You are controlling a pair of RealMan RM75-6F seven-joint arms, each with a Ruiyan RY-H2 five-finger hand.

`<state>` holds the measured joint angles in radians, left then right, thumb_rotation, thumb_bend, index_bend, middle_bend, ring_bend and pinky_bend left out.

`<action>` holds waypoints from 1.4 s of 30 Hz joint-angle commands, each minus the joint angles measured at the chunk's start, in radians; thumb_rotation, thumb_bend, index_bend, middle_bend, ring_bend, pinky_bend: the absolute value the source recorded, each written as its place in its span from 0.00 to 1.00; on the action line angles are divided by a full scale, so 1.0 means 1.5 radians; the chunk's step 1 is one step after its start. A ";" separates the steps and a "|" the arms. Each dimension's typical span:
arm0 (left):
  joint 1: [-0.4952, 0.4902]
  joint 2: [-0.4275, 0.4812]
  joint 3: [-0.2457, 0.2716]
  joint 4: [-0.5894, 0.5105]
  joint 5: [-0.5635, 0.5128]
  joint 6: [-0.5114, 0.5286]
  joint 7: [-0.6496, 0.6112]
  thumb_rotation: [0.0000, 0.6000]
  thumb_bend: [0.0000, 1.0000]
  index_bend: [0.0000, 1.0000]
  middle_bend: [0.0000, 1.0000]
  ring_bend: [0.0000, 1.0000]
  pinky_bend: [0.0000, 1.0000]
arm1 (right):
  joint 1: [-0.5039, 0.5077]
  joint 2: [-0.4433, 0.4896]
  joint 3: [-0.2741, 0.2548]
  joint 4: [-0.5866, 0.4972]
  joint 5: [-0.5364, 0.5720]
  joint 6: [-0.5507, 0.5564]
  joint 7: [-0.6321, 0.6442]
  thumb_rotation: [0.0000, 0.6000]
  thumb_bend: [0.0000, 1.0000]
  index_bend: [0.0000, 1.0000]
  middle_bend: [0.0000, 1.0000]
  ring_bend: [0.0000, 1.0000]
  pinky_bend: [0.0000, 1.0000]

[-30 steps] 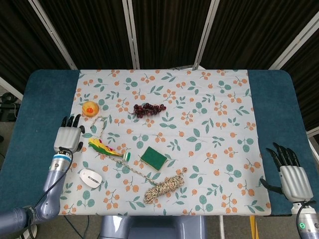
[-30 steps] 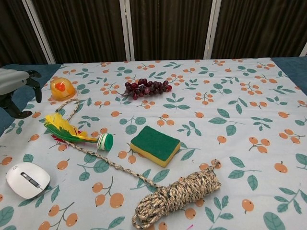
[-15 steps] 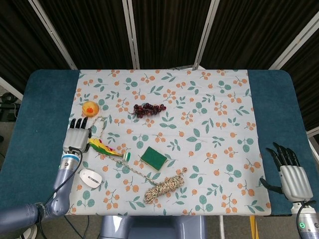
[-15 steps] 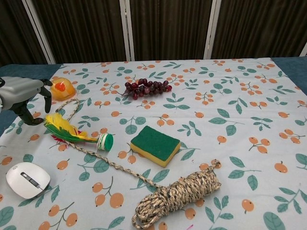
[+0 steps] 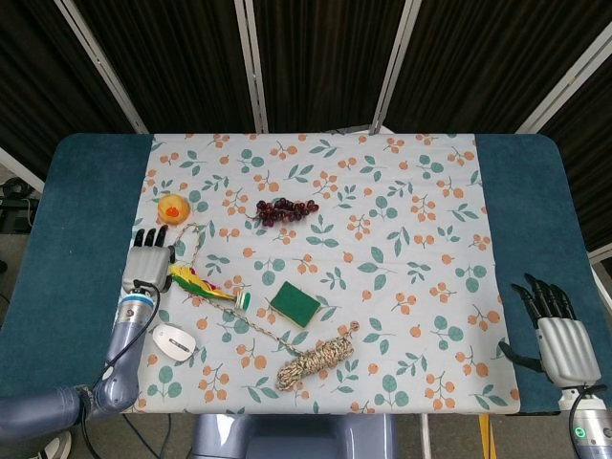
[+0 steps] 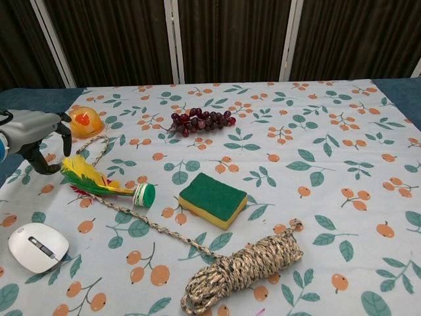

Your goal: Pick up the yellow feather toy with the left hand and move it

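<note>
The yellow feather toy (image 5: 194,283) (image 6: 88,175) lies flat on the floral cloth at the left, yellow and green feathers ending in a green and white cap (image 6: 144,195). My left hand (image 5: 146,258) (image 6: 34,134) hovers just left of the feather tips, fingers apart and hanging downward, holding nothing. I cannot tell whether a fingertip touches the feathers. My right hand (image 5: 557,337) rests open at the table's near right edge, far from the toy; the chest view does not show it.
A braided cord (image 6: 154,226) runs under the toy to a rope coil (image 6: 243,268). A white mouse (image 6: 37,247) lies near the front left. An orange toy (image 6: 85,121) sits behind my left hand. A green sponge (image 6: 213,199) and dark grapes (image 6: 200,120) lie mid-table.
My left hand has moved right from the blue table edge onto the cloth, coming up beside the feather tips. The last half second shows only a slight further shift. The right hand is still.
</note>
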<state>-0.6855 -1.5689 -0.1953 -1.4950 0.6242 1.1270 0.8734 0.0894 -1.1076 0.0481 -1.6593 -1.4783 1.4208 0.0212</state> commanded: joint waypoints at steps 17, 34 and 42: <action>-0.008 -0.009 0.012 -0.006 -0.014 0.003 -0.029 1.00 0.39 0.51 0.00 0.00 0.00 | 0.000 -0.001 0.001 -0.002 0.001 -0.001 0.003 1.00 0.12 0.13 0.00 0.00 0.00; -0.009 0.003 0.027 -0.024 -0.001 0.010 -0.046 1.00 0.43 0.59 0.00 0.00 0.00 | 0.000 -0.001 0.002 -0.002 0.002 0.000 0.006 1.00 0.13 0.13 0.00 0.00 0.00; -0.019 0.031 0.032 -0.062 0.034 0.035 -0.025 1.00 0.44 0.59 0.00 0.00 0.00 | 0.000 -0.002 0.002 0.001 -0.001 0.002 0.003 1.00 0.13 0.13 0.00 0.00 0.00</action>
<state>-0.7089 -1.5317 -0.1489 -1.5780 0.6654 1.1704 0.8256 0.0897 -1.1113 0.0511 -1.6581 -1.4793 1.4244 0.0261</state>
